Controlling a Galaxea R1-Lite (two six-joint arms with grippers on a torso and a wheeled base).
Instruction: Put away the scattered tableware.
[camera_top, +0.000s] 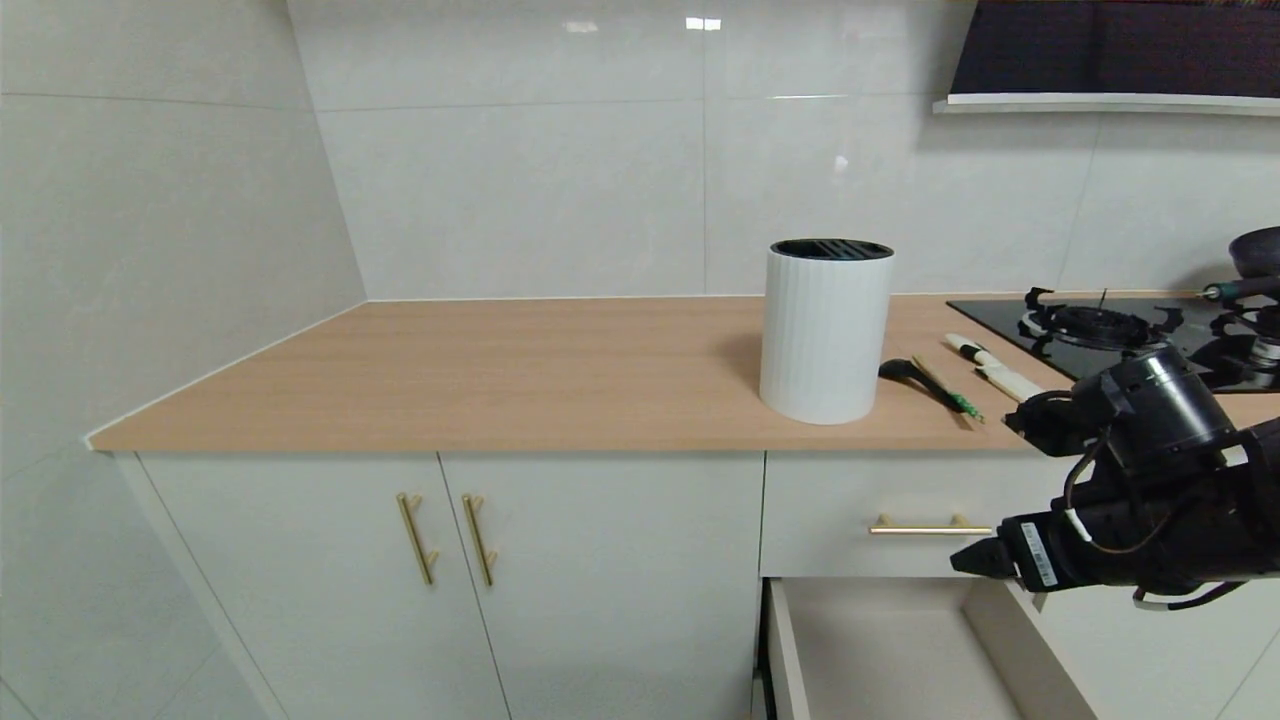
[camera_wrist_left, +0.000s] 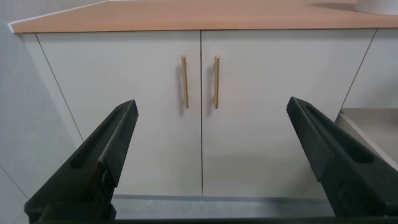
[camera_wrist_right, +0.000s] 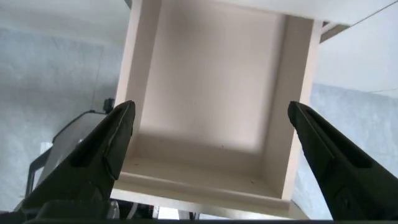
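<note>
Countertop (camera_top: 520, 380): wood-toned slab running across the head view, with a tiled wall behind it.
Holder (camera_top: 825, 335): white ribbed cylinder with a black slotted top, standing upright on the countertop.
Black ladle (camera_top: 903, 371): lies flat on the countertop at 3 o'clock from the Holder. Its bowl is just beside the Holder's base and its handle runs off toward 4 o'clock.
Green-tipped stick (camera_top: 950, 395): thin, lying along the ladle's handle; whether the two touch cannot be told.
White-handled utensil (camera_top: 990, 368): at 3 o'clock beyond the ladle and apart from it, between the ladle and the Gas hob.
Gas hob (camera_top: 1100, 325): black, at 2 to 3 o'clock from the Holder.
Closed drawer (camera_top: 900, 515): under the tableware, at 5 o'clock from the Holder, with a gold bar handle.
Open drawer (camera_top: 880, 640): pulled out at 6 o'clock from the Closed drawer, with a pale interior.
Cabinet doors (camera_top: 450, 560): a pair with upright gold handles, at 7 o'clock from the Holder.
Right gripper (camera_wrist_right: 209, 115): fingers spread wide with nothing between them, hanging over the Open drawer.
Left gripper (camera_wrist_left: 211, 106): fingers spread wide with nothing held, facing the Cabinet doors.
</note>
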